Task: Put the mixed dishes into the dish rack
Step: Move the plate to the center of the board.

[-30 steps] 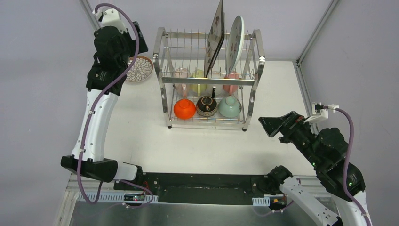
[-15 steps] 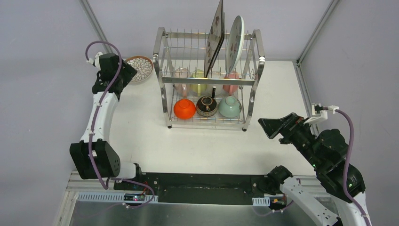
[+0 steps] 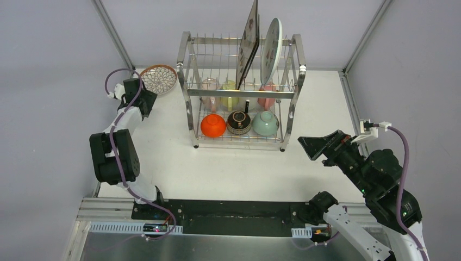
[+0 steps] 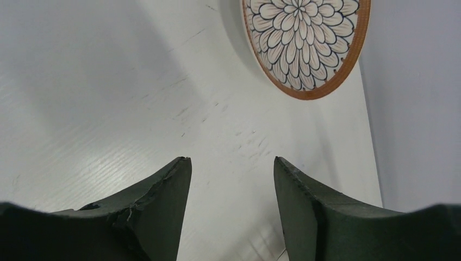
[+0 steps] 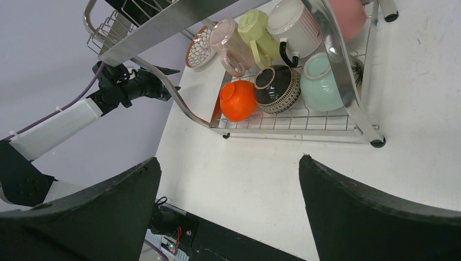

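The brown-rimmed petal-pattern plate (image 3: 159,79) (image 4: 306,43) lies flat on the table at the far left, outside the dish rack (image 3: 242,93) (image 5: 337,60). My left gripper (image 3: 148,98) (image 4: 231,160) sits low just short of the plate, open, with only bare table between its fingers. The rack's upper level holds a square floral plate (image 3: 250,41) and a white plate (image 3: 271,49) on edge. Pastel cups (image 5: 255,32) stand below them. Orange (image 3: 213,125), brown (image 3: 238,123) and mint (image 3: 265,124) bowls rest on the bottom tier. My right gripper (image 3: 311,145) (image 5: 228,160) hovers open and empty to the rack's front right.
A grey wall (image 4: 418,103) runs close along the table's left edge beside the petal plate. Slanted frame posts (image 3: 111,27) stand at the back corners. The black base strip (image 3: 234,215) runs along the near edge.
My left arm has come down from high over the far left corner and now sits low just in front of the petal plate. The right arm has not moved.
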